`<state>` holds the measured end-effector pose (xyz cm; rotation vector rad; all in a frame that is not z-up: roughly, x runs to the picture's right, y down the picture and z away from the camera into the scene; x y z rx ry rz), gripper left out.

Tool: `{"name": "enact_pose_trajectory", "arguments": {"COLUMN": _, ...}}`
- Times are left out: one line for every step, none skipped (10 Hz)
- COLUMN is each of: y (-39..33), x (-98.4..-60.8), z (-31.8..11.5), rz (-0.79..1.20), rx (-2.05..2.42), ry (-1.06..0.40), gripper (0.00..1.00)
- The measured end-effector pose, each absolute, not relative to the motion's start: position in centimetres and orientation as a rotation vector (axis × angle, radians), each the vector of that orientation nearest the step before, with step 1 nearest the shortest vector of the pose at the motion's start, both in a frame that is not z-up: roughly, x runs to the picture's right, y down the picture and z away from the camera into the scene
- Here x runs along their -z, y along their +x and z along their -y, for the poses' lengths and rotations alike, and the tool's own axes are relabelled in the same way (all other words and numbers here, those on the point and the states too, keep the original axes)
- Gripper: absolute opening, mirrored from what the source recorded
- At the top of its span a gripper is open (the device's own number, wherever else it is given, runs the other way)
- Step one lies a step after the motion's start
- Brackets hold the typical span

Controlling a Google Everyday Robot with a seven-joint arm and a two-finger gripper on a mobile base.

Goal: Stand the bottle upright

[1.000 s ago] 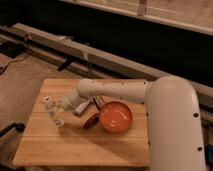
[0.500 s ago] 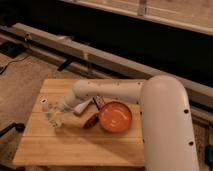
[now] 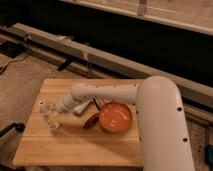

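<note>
The bottle [image 3: 53, 120] is a small pale object with yellowish marks on the wooden table [image 3: 75, 147], near its left side. It sits right at the tip of my gripper [image 3: 55, 114], which reaches in from the right on a long white arm. The bottle looks tilted, not clearly upright. Whether the gripper holds it or only touches it does not show. A small white piece at the upper left of the gripper moves along with it, close to the table's left edge.
An orange bowl [image 3: 115, 117] sits at mid-table under the arm. A dark reddish-brown object [image 3: 91, 121] lies against its left side, and a small pale object [image 3: 80, 109] lies below the forearm. Carpet surrounds the table; a long ledge runs behind it.
The gripper and the bottle have shifted a little toward the table's front left. The arm's large white segment still fills much of the right side.
</note>
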<state>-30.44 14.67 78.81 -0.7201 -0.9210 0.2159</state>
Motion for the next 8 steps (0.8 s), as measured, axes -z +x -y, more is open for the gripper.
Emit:
{"name": "enact_pose_trajectory", "arguments": {"y": -30.45, "x": -78.76, "z": -14.54, "rz": 0.919, "rx": -0.213, "ry": -0.691, "gripper": 0.01}}
{"name": "enact_pose_trajectory", "arguments": {"y": -30.43, "x": -78.72, "z": -14.47, "rz": 0.918, "rx": -0.213, "ry": -0.673, "gripper": 0.06}}
{"name": "enact_pose_trajectory", "arguments": {"y": -30.54, "x": -78.67, "z": -14.44, "rz": 0.916, "rx": -0.216, "ry": -0.657, "gripper": 0.15}}
{"name": "enact_pose_trajectory", "arguments": {"y": -30.69, "x": -78.71, "z": -14.54, "rz": 0.912, "rx": -0.216, "ry": -0.646, "gripper": 0.26}}
{"name": "enact_pose_trajectory", "arguments": {"y": -30.78, "x": -78.76, "z": -14.69, "rz": 0.909, "rx": -0.215, "ry": -0.642, "gripper": 0.35}}
{"name": "enact_pose_trajectory", "arguments": {"y": -30.84, "x": -78.84, "z": -14.85, "rz": 0.907, "rx": -0.213, "ry": -0.641, "gripper": 0.45}}
{"name": "enact_pose_trajectory", "arguments": {"y": -30.81, "x": -78.94, "z": -14.89, "rz": 0.905, "rx": -0.215, "ry": -0.640, "gripper": 0.56}}
{"name": "enact_pose_trajectory", "arguments": {"y": -30.73, "x": -79.15, "z": -15.01, "rz": 0.901, "rx": -0.218, "ry": -0.643, "gripper": 0.66}}
